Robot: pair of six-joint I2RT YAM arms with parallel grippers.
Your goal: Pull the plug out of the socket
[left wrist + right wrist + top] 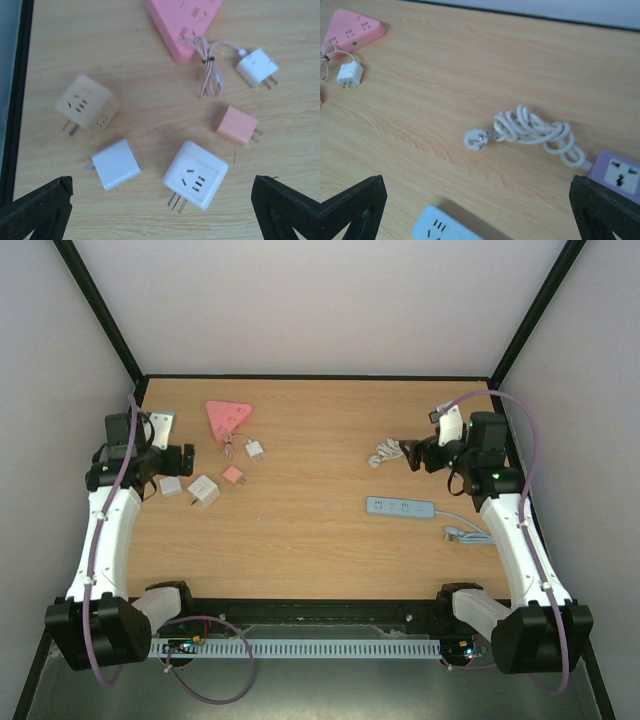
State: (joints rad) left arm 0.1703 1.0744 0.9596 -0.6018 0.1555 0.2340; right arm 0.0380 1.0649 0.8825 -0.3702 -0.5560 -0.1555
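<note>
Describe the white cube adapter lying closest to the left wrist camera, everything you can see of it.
The white cube adapter looks like glossy plastic with rounded corners. Its upward face carries a three-hole outlet and a row of slots, all empty. Metal prongs stick out of its lower-left side, so it lies on its side on the wooden table. It touches nothing: the small white charger block lies to its left and the pink plug up and to its right, both apart from it.

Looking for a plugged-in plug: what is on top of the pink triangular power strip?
No plug sits on the pink triangular power strip; only bare socket holes show. A bundled pink cable lies partly over its edge. Its underside is hidden.
</note>
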